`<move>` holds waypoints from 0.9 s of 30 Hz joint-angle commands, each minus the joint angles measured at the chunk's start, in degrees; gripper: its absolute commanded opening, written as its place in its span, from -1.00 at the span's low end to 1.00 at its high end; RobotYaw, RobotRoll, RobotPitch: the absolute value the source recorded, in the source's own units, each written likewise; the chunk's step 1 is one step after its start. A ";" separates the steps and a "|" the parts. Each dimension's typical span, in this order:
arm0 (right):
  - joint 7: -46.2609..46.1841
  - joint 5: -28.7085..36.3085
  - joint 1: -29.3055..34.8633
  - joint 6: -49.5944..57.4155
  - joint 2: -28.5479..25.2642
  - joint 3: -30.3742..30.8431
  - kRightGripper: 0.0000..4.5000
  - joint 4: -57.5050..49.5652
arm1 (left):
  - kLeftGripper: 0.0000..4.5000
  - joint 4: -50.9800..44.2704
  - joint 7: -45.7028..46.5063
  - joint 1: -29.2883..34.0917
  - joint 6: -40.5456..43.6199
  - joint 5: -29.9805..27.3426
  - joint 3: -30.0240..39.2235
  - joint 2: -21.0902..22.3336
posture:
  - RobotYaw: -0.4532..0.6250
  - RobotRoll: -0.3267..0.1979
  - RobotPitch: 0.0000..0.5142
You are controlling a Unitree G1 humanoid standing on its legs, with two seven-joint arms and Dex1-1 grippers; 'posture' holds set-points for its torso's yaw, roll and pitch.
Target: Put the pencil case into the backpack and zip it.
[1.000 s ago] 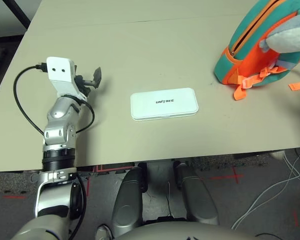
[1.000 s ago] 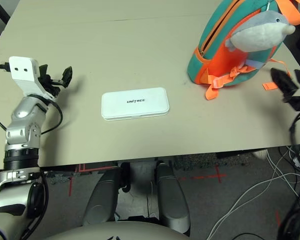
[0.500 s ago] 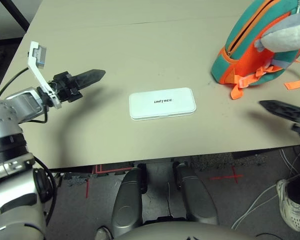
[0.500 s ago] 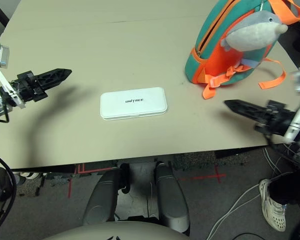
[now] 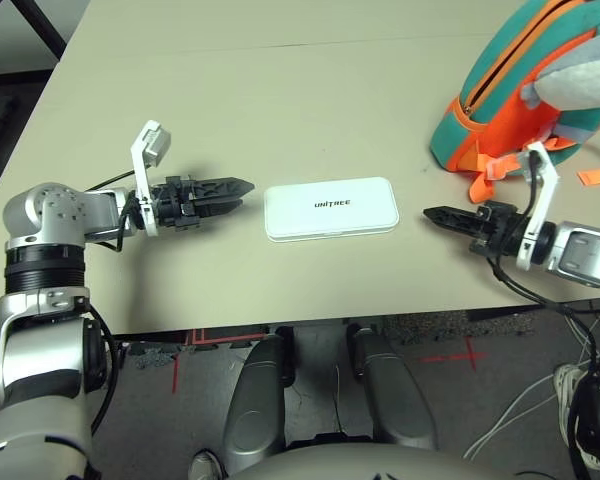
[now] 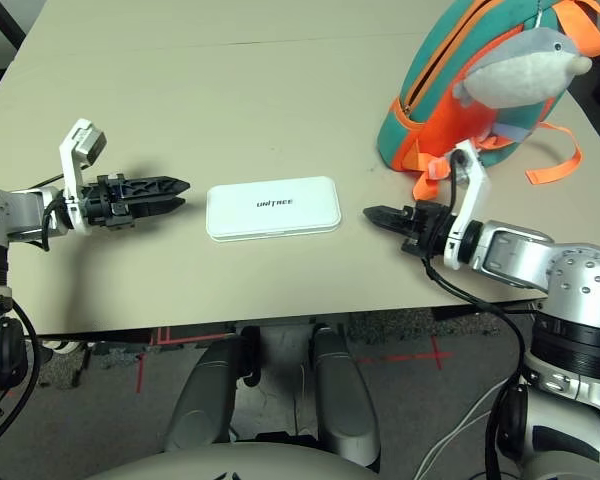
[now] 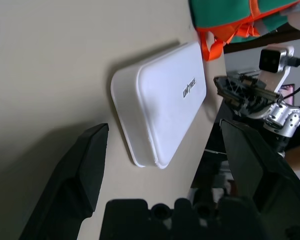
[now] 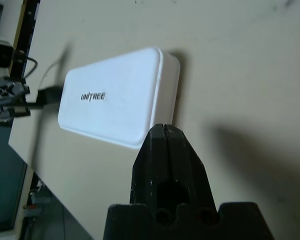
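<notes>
Flat white pencil case (image 5: pixel 330 208): looks stiff, light, slippery; best pinched by short ends. Left gripper (image 5: pixel 238 193) spread, right gripper (image 5: pixel 432 214) pressed together, empty

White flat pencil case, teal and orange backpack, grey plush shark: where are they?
White flat pencil case (image 5: pixel 330 208), left eye view, lid middle.
Teal and orange backpack (image 6: pixel 423 128), right eye view, orange panel.
Grey plush shark (image 6: pixel 515 70), right eye view, body.
</notes>
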 commanded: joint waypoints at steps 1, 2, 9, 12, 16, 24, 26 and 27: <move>-1.27 -1.52 -0.89 -1.12 2.30 2.52 -0.98 -1.74 | 1.00 1.72 -2.05 -0.15 -0.46 3.05 -3.63 -0.58 | -0.35 0.25 0.10; -1.54 -1.96 -1.19 -1.49 3.00 3.03 -0.98 -1.88 | 1.00 2.02 -2.47 -0.08 -0.54 3.58 -4.35 -0.88 | -0.35 0.25 0.11; -2.03 -3.41 -1.52 -2.38 6.66 6.18 -0.98 -4.04 | 1.00 2.71 -3.36 -0.02 0.18 5.33 -5.93 -4.54 | -0.37 0.25 0.12; -1.86 -3.79 -1.77 -2.63 7.41 7.06 -0.98 -4.32 | 1.00 2.51 -3.20 -0.01 0.95 5.47 -5.83 -6.17 | -0.37 0.25 0.12; -1.32 -4.72 -2.26 -3.49 7.30 7.28 -0.98 -4.37 | 1.00 1.31 -2.33 0.69 1.48 5.68 -5.68 -7.92 | -0.37 0.25 0.13; -3.59 -10.46 -3.89 -6.46 3.62 5.39 -0.98 -3.86 | 1.00 -0.94 -2.17 2.34 2.65 5.50 -5.37 -8.07 | -0.38 0.25 0.12; -3.76 -11.19 -4.02 -6.02 3.02 5.51 -0.98 -4.13 | 1.00 -1.46 -2.22 2.59 3.14 5.39 -5.27 -7.98 | -0.38 0.25 0.12; -3.94 -11.35 -4.08 -5.74 3.01 5.48 -0.98 -4.36 | 1.00 -1.80 -2.30 2.72 3.47 5.34 -5.32 -7.91 | -0.38 0.25 0.12</move>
